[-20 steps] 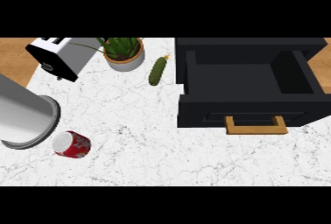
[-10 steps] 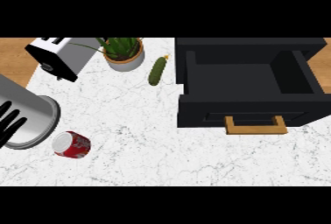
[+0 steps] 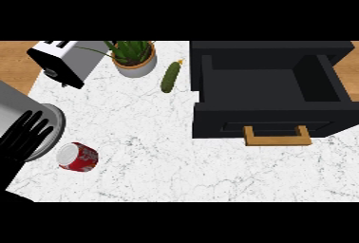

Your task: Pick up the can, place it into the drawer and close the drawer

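A red can (image 3: 77, 156) stands upright on the white marble counter (image 3: 154, 166), near the front left. My left hand (image 3: 24, 137) shows at the left edge, just left of the can and apart from it, fingers straight and spread, holding nothing. A large grey canister stands behind it. The black drawer (image 3: 270, 88) stands pulled open at the right, its inside bare, with a wooden handle (image 3: 277, 136) on its front. My right hand is out of view.
A silver toaster (image 3: 63, 61) stands at the back left, with a potted plant (image 3: 133, 57) beside it. A green cucumber (image 3: 170, 77) lies between the plant and the drawer. Wooden floor (image 3: 14, 61) shows past the counter's left edge.
My left hand has come into view at the left edge, fingers spreading beside the can. The can and drawer have not moved.
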`<move>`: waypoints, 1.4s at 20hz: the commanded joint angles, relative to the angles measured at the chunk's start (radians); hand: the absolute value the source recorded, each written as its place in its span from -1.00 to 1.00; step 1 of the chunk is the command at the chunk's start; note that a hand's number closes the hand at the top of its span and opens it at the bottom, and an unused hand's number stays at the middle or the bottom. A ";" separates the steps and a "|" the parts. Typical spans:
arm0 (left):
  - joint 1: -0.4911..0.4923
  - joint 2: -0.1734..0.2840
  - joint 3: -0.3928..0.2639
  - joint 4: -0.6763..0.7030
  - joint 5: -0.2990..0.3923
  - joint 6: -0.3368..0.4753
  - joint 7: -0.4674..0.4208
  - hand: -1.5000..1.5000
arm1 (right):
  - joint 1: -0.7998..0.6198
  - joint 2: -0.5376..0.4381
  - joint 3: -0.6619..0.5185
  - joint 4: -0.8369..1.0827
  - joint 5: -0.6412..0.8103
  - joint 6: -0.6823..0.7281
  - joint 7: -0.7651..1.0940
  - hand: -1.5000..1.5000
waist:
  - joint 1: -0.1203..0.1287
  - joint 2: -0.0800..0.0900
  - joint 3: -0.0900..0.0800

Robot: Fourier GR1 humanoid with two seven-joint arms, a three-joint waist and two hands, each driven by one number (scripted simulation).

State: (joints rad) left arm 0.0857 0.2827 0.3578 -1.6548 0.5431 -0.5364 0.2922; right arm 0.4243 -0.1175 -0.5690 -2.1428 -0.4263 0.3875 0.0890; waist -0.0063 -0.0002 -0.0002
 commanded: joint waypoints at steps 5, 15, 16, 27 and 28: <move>-0.015 -0.078 -0.032 0.130 -0.213 0.029 -0.162 -1.00 | -0.008 0.009 -0.073 0.076 0.008 0.083 -0.047 -1.00 | 0.001 0.000 0.000; -0.143 -0.008 0.023 0.510 -0.349 0.006 -0.430 -1.00 | -0.027 0.040 -0.091 -0.008 0.010 0.064 0.049 -1.00 | -0.002 0.001 0.000; -0.095 0.023 0.061 0.520 -0.320 -0.031 -0.449 -1.00 | 0.023 0.073 -0.090 -0.060 -0.031 0.103 0.041 -1.00 | -0.001 0.000 0.000; -0.243 0.059 0.011 0.937 -0.484 -0.040 -0.731 -1.00 | -0.005 0.115 -0.094 -0.101 -0.013 0.096 0.092 -1.00 | -0.006 0.002 -0.001; -0.219 0.051 0.017 0.949 -0.476 -0.042 -0.747 -1.00 | 0.010 0.115 -0.107 -0.085 -0.006 0.121 0.072 -1.00 | -0.006 0.002 -0.001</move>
State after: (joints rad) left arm -0.0960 0.3355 0.3788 -0.8510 0.1096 -0.5960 -0.3706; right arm 0.4246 -0.0321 -0.6840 -2.1991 -0.4543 0.5027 0.1539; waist -0.0087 -0.0023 0.0027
